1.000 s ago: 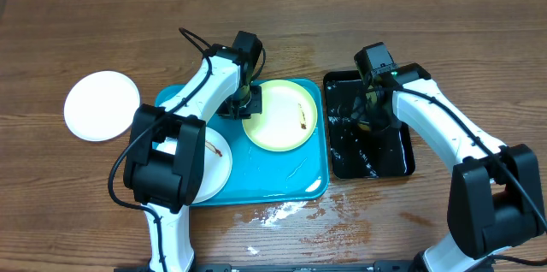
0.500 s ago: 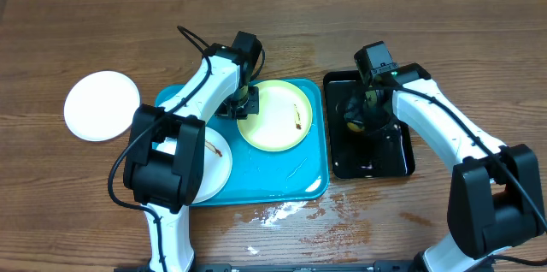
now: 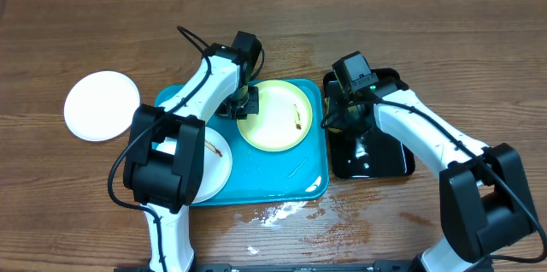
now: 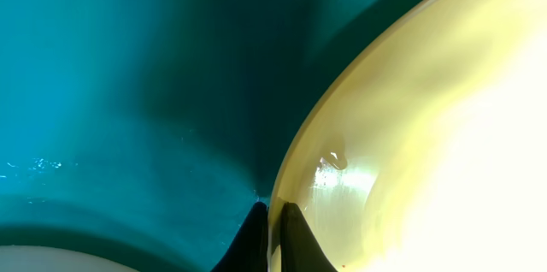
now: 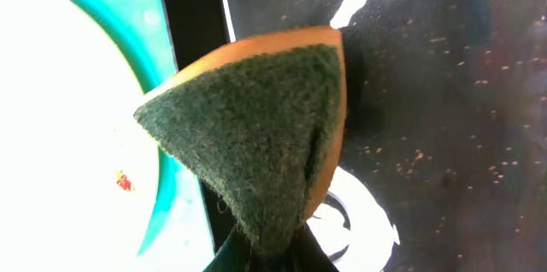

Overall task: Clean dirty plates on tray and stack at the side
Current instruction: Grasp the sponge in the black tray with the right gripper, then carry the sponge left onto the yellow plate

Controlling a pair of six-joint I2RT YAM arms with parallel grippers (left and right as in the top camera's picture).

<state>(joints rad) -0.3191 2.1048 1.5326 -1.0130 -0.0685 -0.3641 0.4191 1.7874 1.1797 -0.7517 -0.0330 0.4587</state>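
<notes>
A pale yellow-green plate (image 3: 275, 115) with a brown smear lies at the back right of the turquoise tray (image 3: 282, 178). My left gripper (image 3: 244, 103) is shut on the plate's left rim (image 4: 342, 127). A white plate (image 3: 211, 162) with a smear lies at the tray's front left, partly under my left arm. A clean white plate (image 3: 102, 105) lies on the table left of the tray. My right gripper (image 3: 339, 111) is shut on a sponge (image 5: 256, 127), green scouring side out with an orange back, over the black tray's left edge next to the turquoise tray.
A glossy black tray (image 3: 376, 152) holding water stands right of the turquoise tray. Water is spilled on the table (image 3: 282, 212) in front of the turquoise tray. The wooden table extends behind and to the far left.
My right gripper has moved left with the sponge, from the middle of the black tray to its left edge. The yellow-green plate has shifted slightly left and forward in my left gripper.
</notes>
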